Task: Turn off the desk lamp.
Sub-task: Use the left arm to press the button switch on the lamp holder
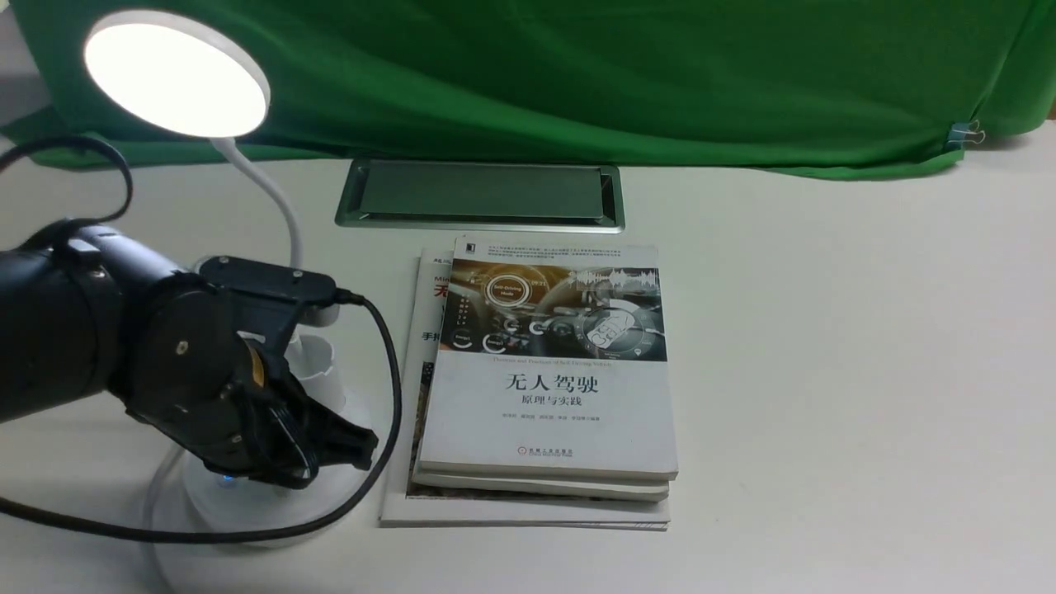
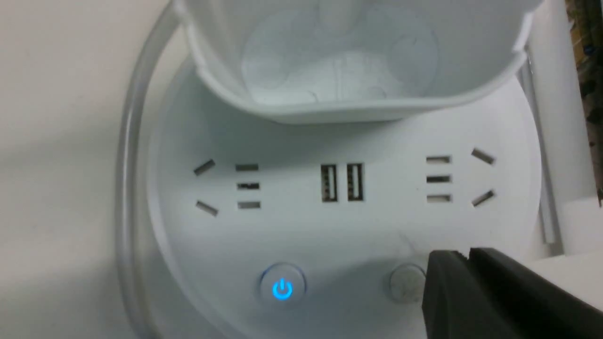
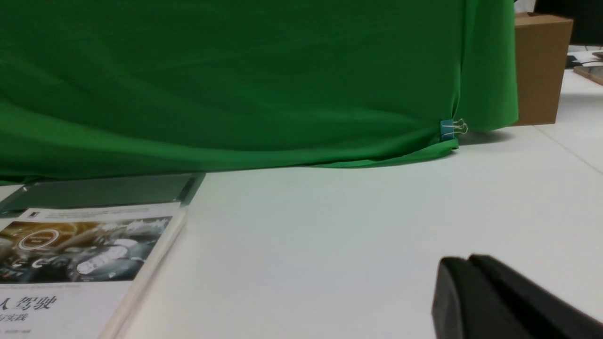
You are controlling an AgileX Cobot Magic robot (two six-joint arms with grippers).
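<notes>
The white desk lamp stands at the table's left; its round disc head (image 1: 177, 74) glows bright on a bendy gooseneck (image 1: 276, 202). My left gripper (image 1: 351, 445) hangs shut over the lamp's round base (image 1: 272, 511). In the left wrist view the base (image 2: 330, 226) shows sockets, two USB ports, a blue-lit power button (image 2: 282, 287) and a plain grey button (image 2: 406, 282). The shut left gripper (image 2: 464, 256) sits just beside the grey button, partly covering its edge. The cup holder (image 2: 353, 61) rises above the sockets. My right gripper (image 3: 464, 261) is shut over bare table.
A stack of books (image 1: 549, 379) lies right of the lamp base. A metal cable hatch (image 1: 480, 195) is set into the table behind them. Green cloth (image 1: 577, 74) covers the back. A cardboard box (image 3: 539, 66) stands beyond the cloth's right end. A black cable (image 1: 388, 462) loops by the base.
</notes>
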